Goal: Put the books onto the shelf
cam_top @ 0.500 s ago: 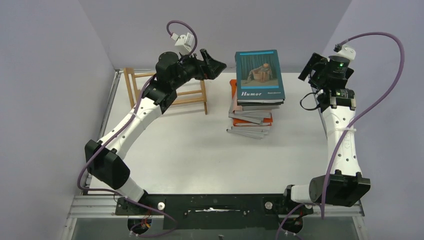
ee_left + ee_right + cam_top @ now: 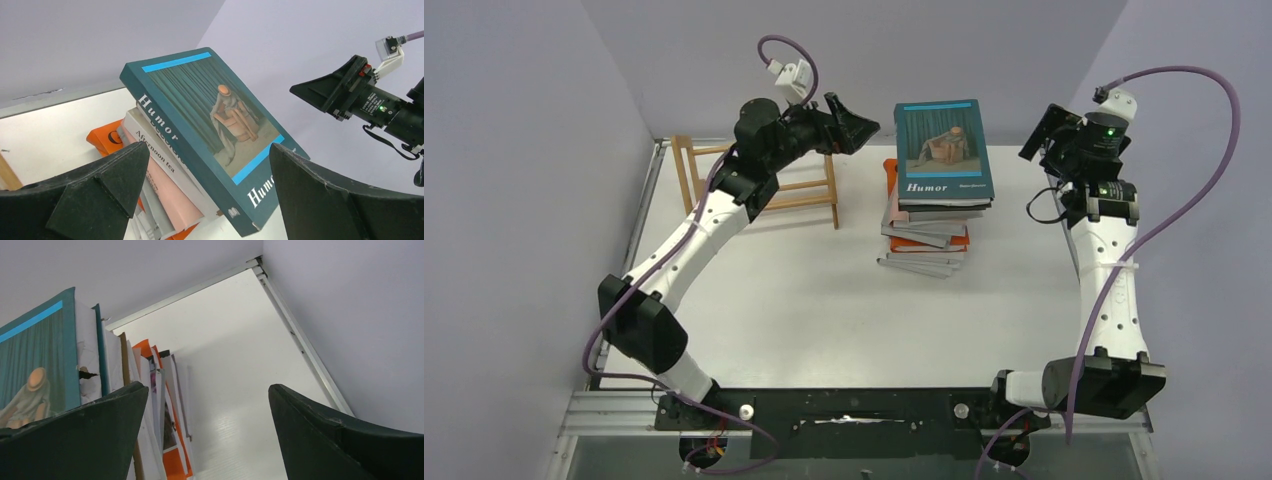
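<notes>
Seen from overhead, your books (image 2: 929, 235) lie stacked flat at the far middle of the table (image 2: 824, 300), teal Humor (image 2: 942, 148) on top, while the shelf (image 2: 809, 190) stands well apart to their left, partly hidden behind your left arm. Your left gripper (image 2: 856, 125) hangs raised between shelf and stack; your right gripper (image 2: 1046, 130) hovers just right of the stack. On the left wrist camera, its fingers (image 2: 107, 187) are spread wide and released (the Humor cover shows between them). On the right wrist camera, the fingers (image 2: 85, 440) likewise gape, holding nothing, the stack's edges at left.
</notes>
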